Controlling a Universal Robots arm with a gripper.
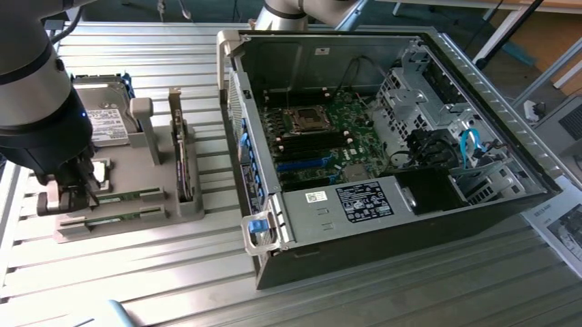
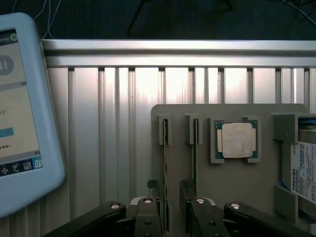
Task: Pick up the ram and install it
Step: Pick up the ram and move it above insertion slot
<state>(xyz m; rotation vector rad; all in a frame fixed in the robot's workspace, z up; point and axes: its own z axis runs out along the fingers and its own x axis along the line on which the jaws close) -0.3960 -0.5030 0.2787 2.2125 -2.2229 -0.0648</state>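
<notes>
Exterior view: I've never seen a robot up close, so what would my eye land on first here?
Probably the big open computer case on the exterior view's right, its green motherboard bared. At the exterior view's left, the dark robot arm stands over a grey holder, its open claw above the ram, a thin green stick.

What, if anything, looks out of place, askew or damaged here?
Nothing stands out. The ram and the second stick beside it lie straight in their slots in the grey holder, the processor chip sits square in its pocket, and the open gripper hovers above the ram.
</notes>
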